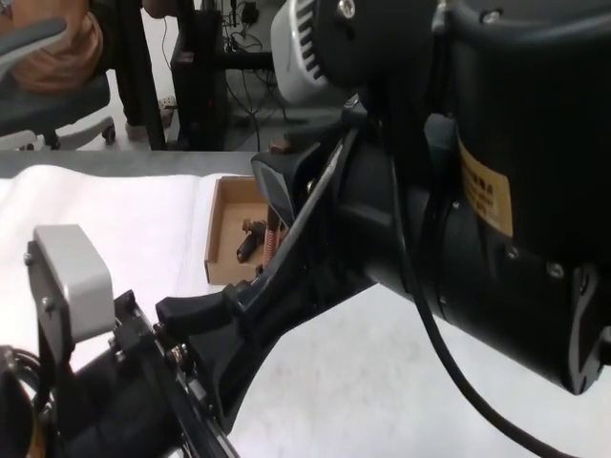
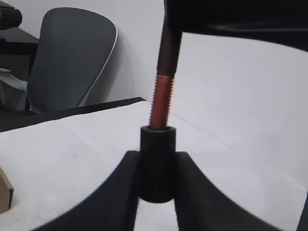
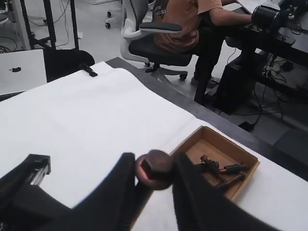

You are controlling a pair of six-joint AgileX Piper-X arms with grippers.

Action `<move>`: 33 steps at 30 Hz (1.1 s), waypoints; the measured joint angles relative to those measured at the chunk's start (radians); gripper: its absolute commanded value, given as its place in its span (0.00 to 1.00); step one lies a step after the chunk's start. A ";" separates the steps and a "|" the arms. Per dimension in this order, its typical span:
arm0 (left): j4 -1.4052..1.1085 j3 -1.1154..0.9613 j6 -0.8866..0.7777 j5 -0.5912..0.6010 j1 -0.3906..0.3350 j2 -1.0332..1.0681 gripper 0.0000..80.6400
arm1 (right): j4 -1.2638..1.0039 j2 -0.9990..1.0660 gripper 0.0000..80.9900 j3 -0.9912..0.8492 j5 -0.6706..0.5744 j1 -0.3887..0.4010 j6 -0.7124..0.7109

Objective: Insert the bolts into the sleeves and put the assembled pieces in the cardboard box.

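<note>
Now, copper bolt (image 2: 162,98) tip in black sleeve (image 2: 158,166) between left fingers (image 2: 115,197).

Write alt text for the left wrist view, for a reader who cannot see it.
The left gripper holds a black sleeve upright between its jaws, and the threaded end of a copper-coloured bolt, held from above by the right gripper, sits in the sleeve's top. Behind are the white bench and a grey chair.

One copper-coloured bolt (image 2: 162,98), one black sleeve (image 2: 156,166), one cardboard box (image 3: 204,144), at least two assembled pieces (image 3: 212,166) inside it, exact number hard to tell, two pairs of jaws, one table (image 3: 96,110), one grey chair (image 2: 72,57), one white-framed chair (image 3: 159,48).
</note>
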 measured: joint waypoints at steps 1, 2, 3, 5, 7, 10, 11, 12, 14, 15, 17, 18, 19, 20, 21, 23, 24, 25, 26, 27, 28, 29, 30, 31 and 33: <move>-0.005 0.000 0.000 0.000 0.000 0.000 0.02 | 0.000 0.000 0.01 0.000 -0.003 0.000 0.005; -0.008 0.000 0.000 0.000 0.000 0.000 0.02 | 0.000 0.000 0.01 0.000 -0.005 0.000 0.009; -0.010 0.000 -0.003 0.000 0.000 0.000 0.02 | 0.000 0.000 0.01 0.000 -0.006 0.000 0.010; -0.013 0.000 -0.003 0.000 0.000 0.000 0.02 | 0.000 0.000 0.01 0.000 -0.006 0.000 0.012; -0.018 0.000 -0.003 0.000 0.000 0.000 0.02 | 0.008 0.000 0.01 0.000 -0.006 0.000 0.023; -0.036 0.000 -0.003 0.001 0.000 0.000 0.02 | 0.033 0.000 0.01 0.000 -0.018 0.000 0.050; -0.037 0.002 -0.003 0.003 0.000 0.000 0.02 | 0.037 0.000 0.01 0.000 -0.018 0.000 0.062; -0.037 0.004 -0.003 0.005 0.000 0.000 0.02 | 0.044 0.000 0.01 0.000 -0.018 0.000 0.069; -0.039 0.003 -0.003 0.008 0.000 0.000 0.02 | 0.053 0.000 0.01 0.000 -0.032 0.000 0.077; -0.042 0.003 -0.003 0.011 0.000 0.000 0.02 | 0.061 0.003 0.06 0.000 -0.050 0.000 0.080; -0.055 0.003 -0.003 0.011 0.000 0.000 0.02 | 0.073 0.011 0.23 0.000 -0.095 0.000 0.084; -0.060 0.003 -0.003 0.009 0.000 0.000 0.02 | 0.081 0.018 0.36 0.000 -0.113 0.000 0.087; -0.059 0.003 -0.003 0.009 0.000 0.000 0.02 | 0.084 0.025 0.52 0.000 -0.122 0.000 0.096; -0.060 0.006 -0.003 0.009 0.000 0.000 0.02 | 0.084 0.029 0.68 0.000 -0.131 -0.002 0.111; -0.060 0.006 -0.003 0.009 0.000 0.000 0.02 | 0.086 0.032 0.83 0.000 -0.141 -0.002 0.127; -0.060 0.006 -0.003 0.008 0.000 0.000 0.02 | 0.090 0.036 0.86 0.000 -0.142 -0.002 0.155; -0.060 0.006 -0.003 0.008 0.000 0.000 0.02 | 0.089 0.036 0.86 0.000 -0.140 0.000 0.168; -0.060 0.006 -0.003 0.008 0.000 0.000 0.02 | 0.089 0.036 0.86 0.000 -0.140 0.000 0.177; -0.060 0.006 -0.003 0.004 0.000 0.000 0.02 | 0.086 0.036 0.86 -0.002 -0.140 0.000 0.181; -0.060 0.006 -0.003 0.004 0.000 0.000 0.02 | 0.082 0.036 0.86 -0.006 -0.137 0.000 0.186; -0.047 0.006 -0.003 -0.001 0.000 0.000 0.02 | 0.077 0.031 0.86 -0.013 -0.137 0.000 0.189; -0.038 0.006 -0.003 -0.007 0.000 0.000 0.02 | 0.073 0.030 0.86 -0.018 -0.137 0.000 0.189; -0.015 0.006 -0.003 -0.023 0.000 0.000 0.02 | 0.066 0.019 0.86 -0.036 -0.137 0.000 0.188; 0.003 0.006 0.003 -0.044 0.000 0.000 0.02 | 0.064 0.006 0.86 -0.052 -0.132 0.000 0.184; 0.050 0.006 0.018 -0.079 0.004 0.004 0.02 | 0.059 -0.030 0.86 -0.085 -0.116 0.000 0.166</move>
